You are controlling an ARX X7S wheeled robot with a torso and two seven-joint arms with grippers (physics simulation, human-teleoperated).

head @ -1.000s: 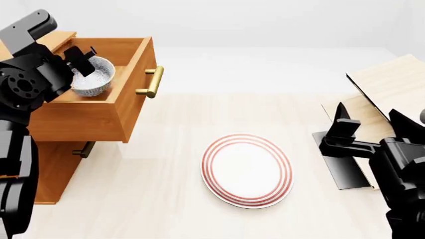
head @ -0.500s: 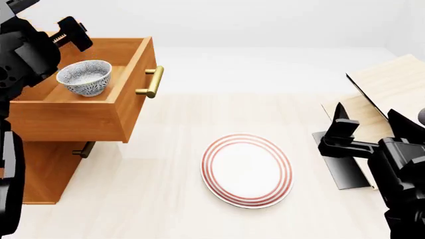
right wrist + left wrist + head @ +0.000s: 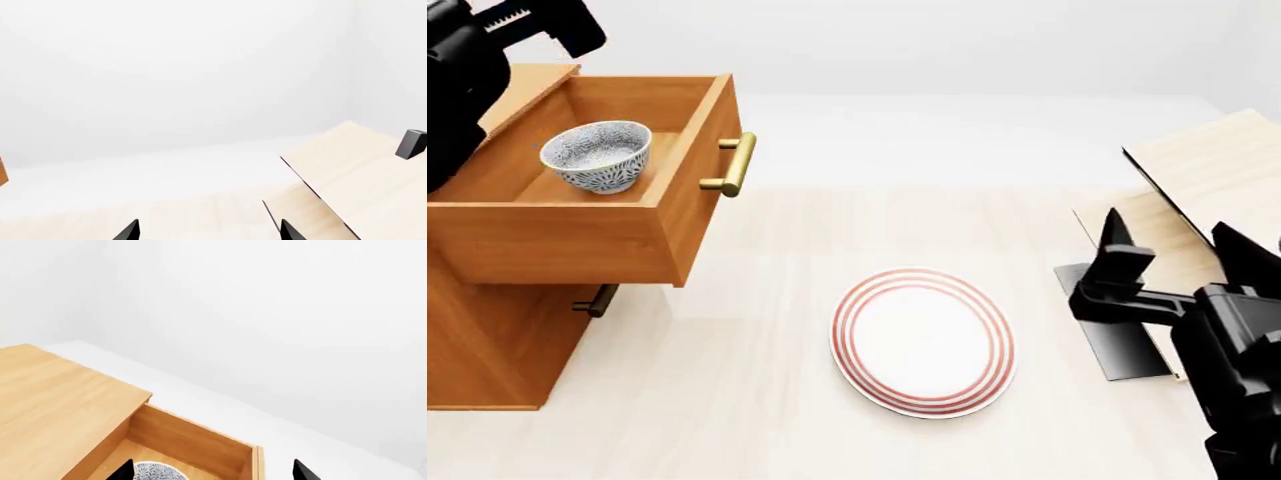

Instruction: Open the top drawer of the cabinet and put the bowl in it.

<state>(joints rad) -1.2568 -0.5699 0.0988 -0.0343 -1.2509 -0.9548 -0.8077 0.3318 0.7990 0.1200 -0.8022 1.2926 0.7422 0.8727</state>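
The top drawer (image 3: 681,215) of the orange-brown cabinet (image 3: 487,345) stands pulled out, its brass handle (image 3: 734,165) facing the table's middle. The speckled bowl (image 3: 597,153) sits upright inside the drawer, free of any gripper. My left gripper (image 3: 541,22) is open and empty, raised well above the drawer's back left. In the left wrist view the gripper (image 3: 213,472) shows wide-apart fingertips, with the bowl's rim (image 3: 157,472) below them. My right gripper (image 3: 1174,245) is open and empty at the right, near the rack; it also shows in the right wrist view (image 3: 210,231).
A white plate with red rings (image 3: 922,341) lies flat on the pale table in front of me. A pale tilted-board rack (image 3: 1208,170) with a black base (image 3: 1121,350) stands at the right. A lower drawer's handle (image 3: 597,300) shows under the open drawer.
My left gripper has let go of the bowl and risen up and back out of the drawer. The bowl stays in the drawer. The right arm has barely moved.
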